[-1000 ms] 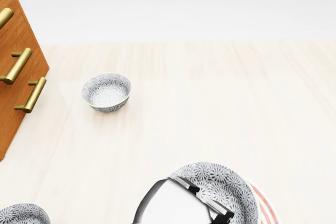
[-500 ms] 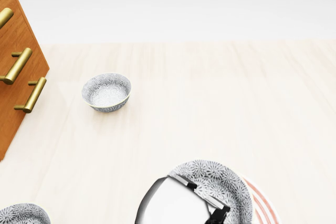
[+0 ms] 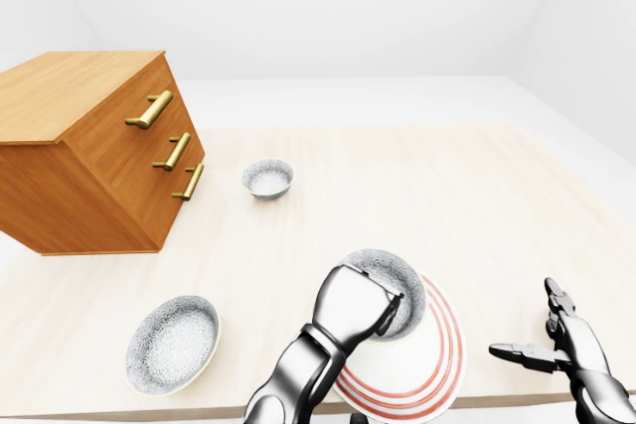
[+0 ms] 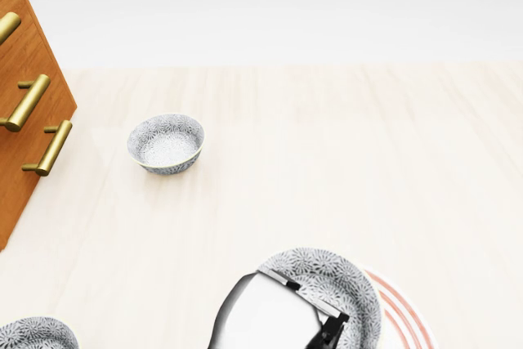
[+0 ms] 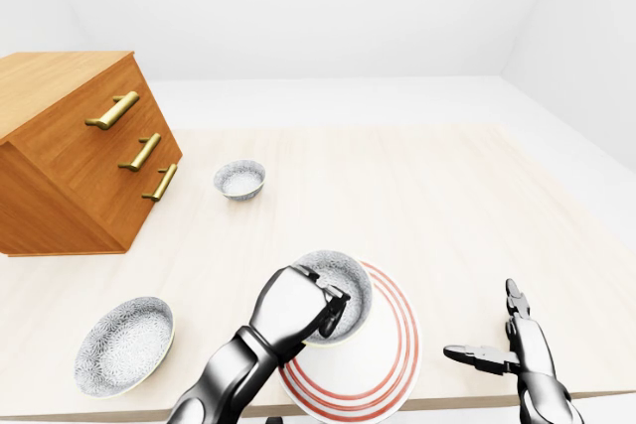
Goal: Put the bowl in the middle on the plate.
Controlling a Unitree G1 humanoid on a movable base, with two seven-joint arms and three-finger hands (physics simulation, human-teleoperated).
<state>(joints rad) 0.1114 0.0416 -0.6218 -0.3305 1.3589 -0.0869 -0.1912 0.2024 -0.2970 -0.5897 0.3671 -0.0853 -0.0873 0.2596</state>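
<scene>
Over the plate (image 5: 390, 376), the left robot hand (image 5: 298, 311) grips the middle bowl (image 5: 345, 288) — drawer chest (image 5: 70, 156), far bowl (image 5: 239, 178), near bowl (image 5: 122, 345) leftward.

The left hand (image 5: 296, 308) covers the near-left side of the middle bowl (image 5: 346, 278) — most of its grip there is hidden, as is whether the bowl touches the plate (image 5: 386, 369). In the head view the plate, the near-left bowl (image 4: 33, 335) and the chest of drawers (image 4: 24, 79) run off the edges.
</scene>
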